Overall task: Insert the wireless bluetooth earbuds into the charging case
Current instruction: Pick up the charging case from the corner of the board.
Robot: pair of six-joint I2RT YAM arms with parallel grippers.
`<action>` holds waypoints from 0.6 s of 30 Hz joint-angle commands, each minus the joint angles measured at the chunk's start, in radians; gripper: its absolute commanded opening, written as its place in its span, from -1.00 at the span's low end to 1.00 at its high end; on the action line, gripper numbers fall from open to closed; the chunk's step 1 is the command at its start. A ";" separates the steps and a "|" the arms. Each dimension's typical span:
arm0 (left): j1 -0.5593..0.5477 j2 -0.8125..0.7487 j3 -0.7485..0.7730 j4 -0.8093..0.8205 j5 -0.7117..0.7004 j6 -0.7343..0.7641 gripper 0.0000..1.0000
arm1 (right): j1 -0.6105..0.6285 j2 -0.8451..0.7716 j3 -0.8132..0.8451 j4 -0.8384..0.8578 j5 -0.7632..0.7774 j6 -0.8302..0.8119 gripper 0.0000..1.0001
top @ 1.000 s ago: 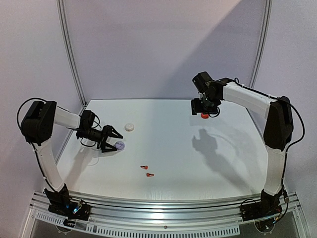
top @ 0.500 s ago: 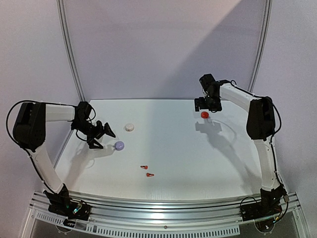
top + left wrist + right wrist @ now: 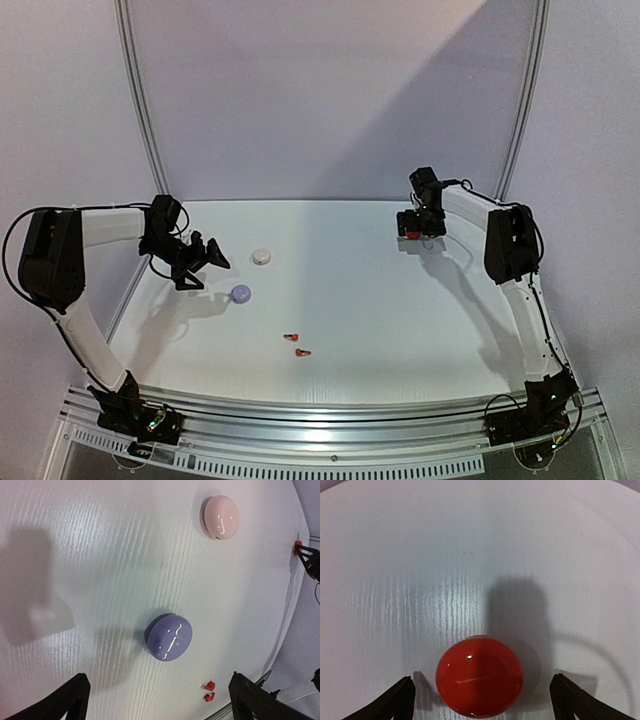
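1. The two red-orange earbuds (image 3: 291,337), tiny stemmed plastic pieces, lie side by side on the white, faintly wood-grained table (image 3: 400,320). They sit at 7 o'clock from its centre, outside any case.
2. Three glossy round domes, all closed: lavender case (image 3: 240,293) at 9 o'clock, pale case (image 3: 262,257) at 10, red case (image 3: 411,235) at 2.
3. The left gripper (image 3: 197,262), jaws wide apart and empty, hangs at 10 o'clock from the lavender case.
4. The right gripper (image 3: 420,226), black jaws spread, straddles the red case without touching it.

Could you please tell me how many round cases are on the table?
3: a pale case at the back left, a lavender case just nearer than it, and a red case at the back right. None appears hidden.
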 commanded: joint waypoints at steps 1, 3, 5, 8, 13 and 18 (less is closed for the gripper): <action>0.008 0.008 0.041 -0.004 -0.010 0.012 0.99 | 0.007 0.072 0.076 0.011 -0.029 -0.042 0.86; 0.008 0.011 0.048 -0.005 -0.015 0.014 0.99 | 0.007 0.091 0.099 0.004 -0.037 -0.056 0.82; 0.008 0.014 0.053 -0.003 -0.016 0.014 0.99 | 0.002 0.119 0.147 -0.024 -0.044 -0.063 0.75; 0.009 0.015 0.058 0.002 -0.015 0.013 0.99 | -0.008 0.138 0.163 -0.034 -0.047 -0.056 0.59; 0.013 0.029 0.070 0.006 -0.008 0.011 0.99 | -0.017 0.139 0.161 -0.031 -0.060 -0.045 0.11; 0.015 0.024 0.101 0.001 0.010 0.030 0.98 | -0.016 0.099 0.110 0.011 -0.092 -0.041 -0.24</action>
